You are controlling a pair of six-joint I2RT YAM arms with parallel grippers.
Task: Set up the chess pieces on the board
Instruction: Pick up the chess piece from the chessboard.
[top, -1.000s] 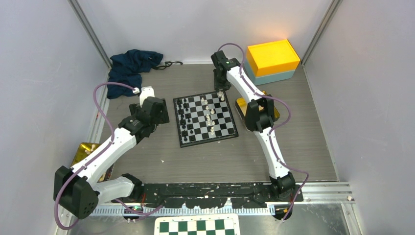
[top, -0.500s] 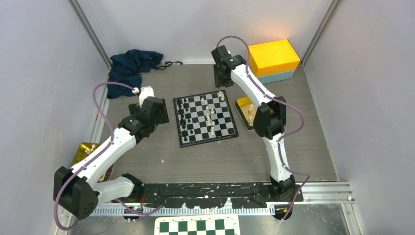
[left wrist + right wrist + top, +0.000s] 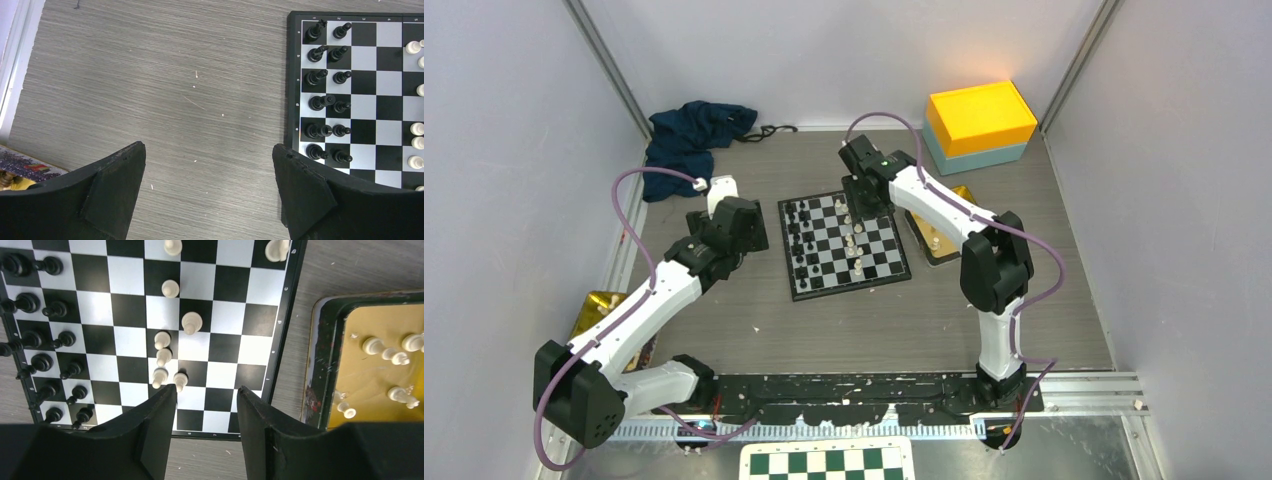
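Right wrist view shows the board (image 3: pixel 227 347) mid-table. The black pieces (image 3: pixel 25 302) stand in two files along its left edge, white pieces (image 3: pixel 191 321) straggle down its middle, and more lie in the tray (image 3: pixel 320 365) off its right edge. I judge white's ranks are the step in hand. My right gripper (image 3: pixel 207 389) hovers above, jaws apart and empty. Next it needs a precise pinch on one white piece.

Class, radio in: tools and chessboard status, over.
Left tool open, beside small black-and-white chessboard; right tool open above it. Black pieces ranked, cream-white pieces scattered, more in yellow tray. Nothing obstructing.
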